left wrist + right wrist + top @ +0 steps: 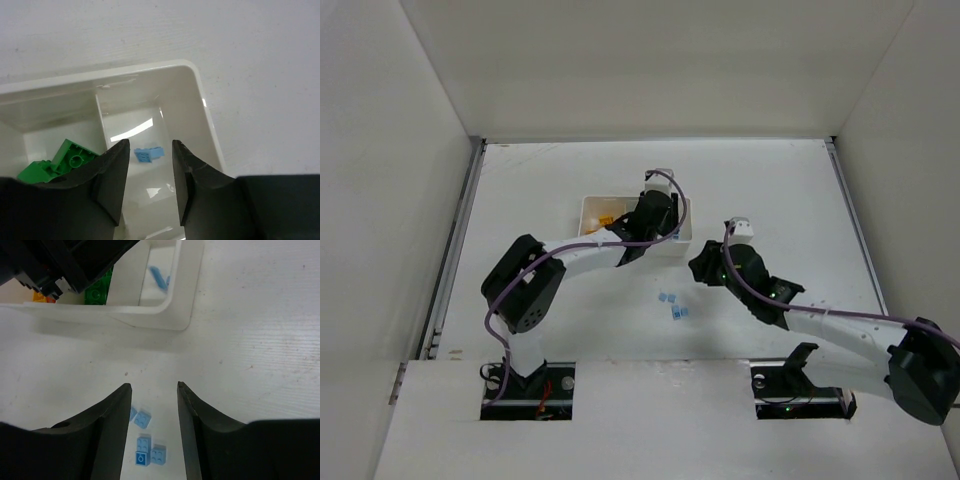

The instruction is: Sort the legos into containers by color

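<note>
The white rectangular plastic tray [588, 206] is seen with yellow-orange bricks [605, 218] at left, bright green bricks [62, 161] in the middle and two small light blue bricks [149, 155] at right. The left gripper [149, 144] is held above those bricks, jaws narrowly parted and empty. The right gripper [154, 387] is angled down over loose light blue bricks [148, 449] on the table [260, 340], jaws parted, nothing gripped.

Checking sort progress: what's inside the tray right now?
Two blue bricks in the end compartment, green bricks in the middle, orange bricks at the other end. The left arm covers parts of the tray.
</note>
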Robot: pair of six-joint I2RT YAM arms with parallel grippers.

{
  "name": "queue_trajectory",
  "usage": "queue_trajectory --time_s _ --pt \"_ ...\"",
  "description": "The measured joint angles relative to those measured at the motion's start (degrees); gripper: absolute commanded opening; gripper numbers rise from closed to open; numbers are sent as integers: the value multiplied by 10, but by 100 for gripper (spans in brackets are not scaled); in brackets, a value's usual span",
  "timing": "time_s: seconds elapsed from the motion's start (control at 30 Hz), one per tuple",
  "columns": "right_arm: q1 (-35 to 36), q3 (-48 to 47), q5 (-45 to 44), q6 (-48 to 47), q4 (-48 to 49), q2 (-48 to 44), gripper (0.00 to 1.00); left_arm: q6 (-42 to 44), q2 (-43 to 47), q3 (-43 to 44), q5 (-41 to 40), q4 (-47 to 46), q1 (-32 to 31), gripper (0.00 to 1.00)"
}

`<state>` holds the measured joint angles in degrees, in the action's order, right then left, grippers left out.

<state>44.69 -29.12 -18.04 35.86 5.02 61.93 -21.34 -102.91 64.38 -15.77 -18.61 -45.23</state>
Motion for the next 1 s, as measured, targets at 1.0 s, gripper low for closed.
queue_trajectory --time_s 1.0 --pt "117 -109 14 -21 -130 190 45 -136 426 -386 -45 65 -86 36"
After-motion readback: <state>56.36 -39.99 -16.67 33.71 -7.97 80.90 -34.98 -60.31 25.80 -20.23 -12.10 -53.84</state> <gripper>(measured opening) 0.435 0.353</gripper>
